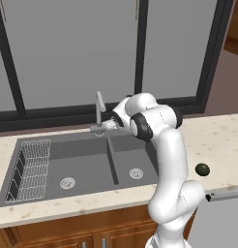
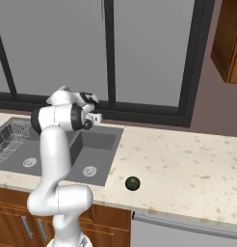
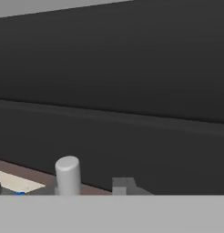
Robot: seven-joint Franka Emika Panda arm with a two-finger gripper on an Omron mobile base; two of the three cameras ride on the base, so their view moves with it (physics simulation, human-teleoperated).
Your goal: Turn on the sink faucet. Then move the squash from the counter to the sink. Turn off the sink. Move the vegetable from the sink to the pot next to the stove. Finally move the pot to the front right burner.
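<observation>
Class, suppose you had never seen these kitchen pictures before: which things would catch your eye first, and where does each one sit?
First the white arm, bent over the counter with its gripper at the sink faucet behind the sink. Next the dark double basin itself, with a wire rack in its left half. Last, the squash, a small dark green ball alone on the beige stone to the right of the sink.

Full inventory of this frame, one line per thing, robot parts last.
faucet: 1, grey, behind the sink's divider, at the gripper
sink: 1, dark grey double basin, set in the counter
drains: 2, silver, one per basin
wire rack: 1, pale, left basin
squash: 1, dark green, on the counter right of the sink
counter: 1, beige speckled, over brown cabinets
window: grey panes, dark frame, behind the sink
arm: 1, white
gripper: 1, shut, by the faucet base
</observation>
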